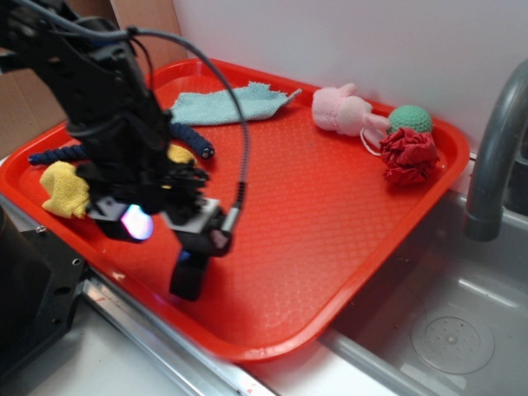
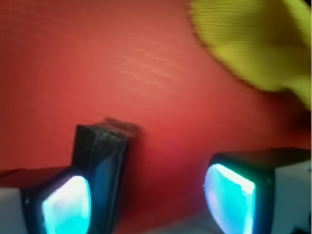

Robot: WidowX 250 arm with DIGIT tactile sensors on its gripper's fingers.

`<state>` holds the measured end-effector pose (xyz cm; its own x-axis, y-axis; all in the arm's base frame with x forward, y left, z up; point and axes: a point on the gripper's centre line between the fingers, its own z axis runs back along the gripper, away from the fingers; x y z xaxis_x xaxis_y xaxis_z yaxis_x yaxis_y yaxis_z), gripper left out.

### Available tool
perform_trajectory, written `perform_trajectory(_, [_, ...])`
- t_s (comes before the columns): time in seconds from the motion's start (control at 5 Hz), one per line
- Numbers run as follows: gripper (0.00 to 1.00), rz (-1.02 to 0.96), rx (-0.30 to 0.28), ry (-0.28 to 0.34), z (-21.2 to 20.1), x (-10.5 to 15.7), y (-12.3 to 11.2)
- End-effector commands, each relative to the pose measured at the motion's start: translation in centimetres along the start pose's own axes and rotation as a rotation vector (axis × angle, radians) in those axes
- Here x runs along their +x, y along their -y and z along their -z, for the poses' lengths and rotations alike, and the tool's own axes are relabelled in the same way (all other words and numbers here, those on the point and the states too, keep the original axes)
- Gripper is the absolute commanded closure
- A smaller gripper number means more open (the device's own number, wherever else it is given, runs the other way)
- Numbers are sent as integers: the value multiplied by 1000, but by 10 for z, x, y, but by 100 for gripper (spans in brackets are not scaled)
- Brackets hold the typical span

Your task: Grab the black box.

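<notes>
In the exterior view, your gripper [image 1: 177,235] hangs low at the lower left of the red tray [image 1: 330,239], and the black box [image 1: 190,272] stands just under it. In the wrist view the box [image 2: 100,161] leans against the left pad [image 2: 66,204]; the jaws gape wide, holding nothing. You're mid-approach, so centre the box, then close.

Black box [image 1: 189,276] [image 2: 100,161] — small, dark, matte block w/ rounded corners, standing up on end, on the red tray [image 1: 330,231] near its front edge, touching one glowing finger pad [image 2: 66,207] — other pad apart
</notes>
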<state>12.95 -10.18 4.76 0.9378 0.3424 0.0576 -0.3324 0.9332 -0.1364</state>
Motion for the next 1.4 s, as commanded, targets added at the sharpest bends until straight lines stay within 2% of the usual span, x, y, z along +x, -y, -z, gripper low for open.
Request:
perform_trajectory(0.0, [0,7,4,4,13,-4,28])
perform_trajectory(0.2, [1,20,6,-47,20,-11,24])
perform_trajectory(0.4, [7,151,-23,-49,20,-6,10])
perform_trajectory(0.6, [100,274,-32,-60,18,6,-10])
perform_trajectory(1.0, [100,610,-139,31,-73,50,-27])
perform_trajectory(1.2, [100,634,-102,88,-125,70,-29])
